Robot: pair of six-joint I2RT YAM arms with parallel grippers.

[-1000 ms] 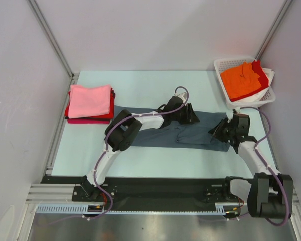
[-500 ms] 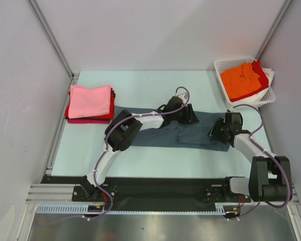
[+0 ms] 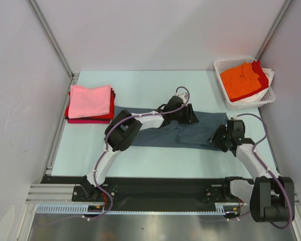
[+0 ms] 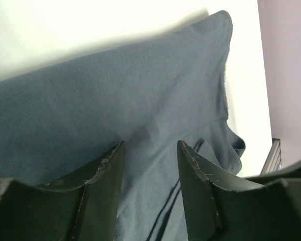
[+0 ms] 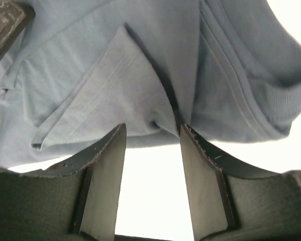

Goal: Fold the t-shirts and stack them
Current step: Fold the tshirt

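A slate blue-grey t-shirt [image 3: 203,125] lies flat across the middle of the table, partly folded. My left gripper [image 3: 190,116] hovers over its far edge. In the left wrist view that gripper [image 4: 150,144] is open, and the t-shirt [image 4: 115,90] lies under and beyond the fingers. My right gripper [image 3: 215,137] is at the shirt's near right end. In the right wrist view it [image 5: 151,128] is open with bare table between the fingers. The hem of the t-shirt [image 5: 115,60] lies just past the tips.
A stack of folded t-shirts, pink [image 3: 89,100] on top of red and magenta, sits at the left. A white lattice basket [image 3: 219,64] at the back right holds orange [image 3: 241,80], red and white tees. Side walls close in on both sides.
My right gripper has opened wider and drawn back a little toward the near edge, off the shirt's right end. The left arm and the shirt have stayed in place.
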